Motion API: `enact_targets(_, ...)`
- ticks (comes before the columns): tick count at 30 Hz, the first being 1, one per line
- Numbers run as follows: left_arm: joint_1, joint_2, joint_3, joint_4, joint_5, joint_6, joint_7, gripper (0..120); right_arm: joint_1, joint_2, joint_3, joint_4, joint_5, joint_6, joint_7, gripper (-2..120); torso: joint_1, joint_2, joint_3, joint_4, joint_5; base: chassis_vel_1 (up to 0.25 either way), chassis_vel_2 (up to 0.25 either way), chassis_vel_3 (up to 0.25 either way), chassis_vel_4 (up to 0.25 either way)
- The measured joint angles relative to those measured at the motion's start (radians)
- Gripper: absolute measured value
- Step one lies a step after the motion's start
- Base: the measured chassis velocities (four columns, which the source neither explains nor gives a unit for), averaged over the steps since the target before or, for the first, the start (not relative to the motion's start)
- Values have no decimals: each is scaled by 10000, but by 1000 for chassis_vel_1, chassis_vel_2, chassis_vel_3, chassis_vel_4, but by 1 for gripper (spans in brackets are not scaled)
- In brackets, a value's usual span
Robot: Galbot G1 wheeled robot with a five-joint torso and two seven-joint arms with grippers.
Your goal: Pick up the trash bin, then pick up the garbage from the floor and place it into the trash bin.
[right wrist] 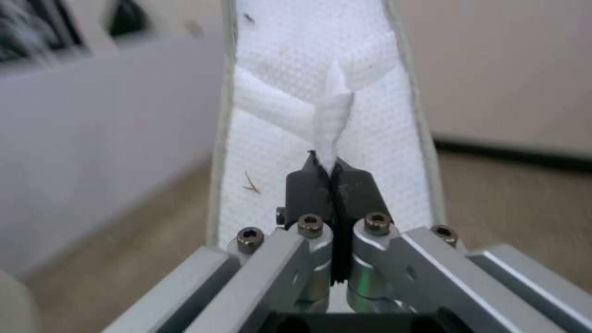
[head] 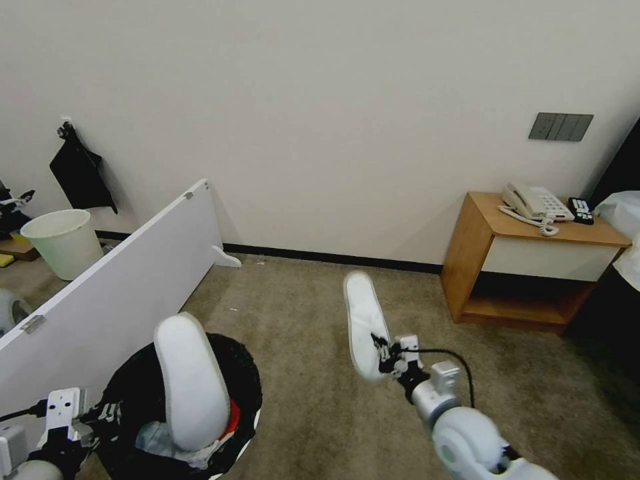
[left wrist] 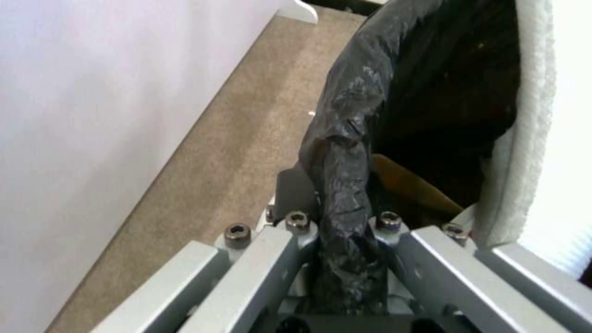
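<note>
**One slipper in the bin, the second in the air**

The left gripper [head: 100,417] sits at about 8 o'clock in the head view, clamped tight on the rim of the trash bin [head: 243,373], with the crinkly black liner [left wrist: 345,152] pinched between its closed fingers in the left wrist view. So the bin pickup looks done, and it's being held up just beside the white partition board [head: 113,280].

Inside that bin, one white slipper [head: 191,380] stands on end, poking well above the rim, with a flash of red litter [head: 231,421] and some pale crumpled material beneath it. Several pieces appear to be already in.

Now to the right gripper [head: 385,355], at roughly 5 o'clock of centre. Its fingers are shut on a fold of the second slipper's strap [right wrist: 333,115], and the second slipper [head: 363,320] hangs lifted off the carpet [head: 300,313], sole away from us, well apart from the bin and at its 3 o'clock.

What's left? By my reading, this slipper needs carrying across to 9 o'clock and dropping in, and with the first slipper hogging the opening, room looks tight. The visible carpet shows no other litter, so this may be the last piece. The pale bucket [head: 63,241] at 10 o'clock sits behind the board.
</note>
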State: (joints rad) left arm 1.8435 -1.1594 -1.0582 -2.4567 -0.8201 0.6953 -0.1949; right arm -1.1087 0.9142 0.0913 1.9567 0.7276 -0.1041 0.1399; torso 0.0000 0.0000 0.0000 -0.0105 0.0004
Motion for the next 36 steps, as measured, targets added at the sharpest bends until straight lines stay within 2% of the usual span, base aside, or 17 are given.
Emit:
enact_targets(5,-54,89,153,-21,-84,75,-87,3,127,-347,529,1307,689,260,-331,0,0,0,0,-9,-4,0,0,0,0)
enact_targets(11,58,78,267,-75,-68,93,-107,3,1260,-376,513,2197,1854,1065,-1120,0,0,0,0,0,-5,0,0,0,0)
enact_targets(12,89,62,271,-109,-56,94,-106,3,1615,-310,339,2398,2346,1348,-1480,0,0,0,0,-2,-3,0,0,0,0)
enact_targets(13,89,62,271,-109,-56,94,-106,3,1615,-310,339,2398,2346,1348,-1480,0,0,0,0,-2,-3,0,0,0,0)
enact_targets(16,128,52,193,-221,-54,94,-105,3,2227,-247,-123,2935,3541,1490,-2543,0,0,0,0,-4,-4,0,0,0,0)
enact_targets(19,140,52,169,-254,-55,94,-109,3,2336,-262,-245,3033,3770,1490,-2840,0,0,0,0,-4,-4,0,0,0,0)
enact_targets(21,178,26,162,-320,-53,98,-117,3,2632,-333,-616,3203,4156,1395,-3525,0,0,0,0,-5,-4,0,0,0,0)
enact_targets(23,184,18,169,-329,-51,99,-119,3,2680,-341,-673,3222,4192,1366,-3592,0,0,0,0,-5,-4,0,0,0,0)
enact_targets(26,221,-44,238,-411,-6,109,-131,3,3398,-349,-1489,3295,4465,1167,-3842,0,0,0,0,-5,-4,0,0,0,0)
enact_targets(28,210,-54,256,-437,6,116,-146,3,4023,-194,-2191,3160,4516,1152,-3857,0,0,0,0,-4,-6,0,0,0,0)
enact_targets(32,195,-54,258,-437,5,122,-158,3,4452,44,-2768,2903,4464,1151,-3915,0,0,0,0,-3,-5,0,0,0,0)
enact_targets(34,212,-29,237,-422,-5,126,-159,3,5018,542,-3655,2369,4276,1155,-3999,0,0,0,0,-1,-6,0,0,0,0)
enact_targets(36,224,-15,210,-407,-9,127,-158,3,5141,677,-3901,2210,4197,1162,-4008,0,0,0,0,-3,-5,0,0,0,0)
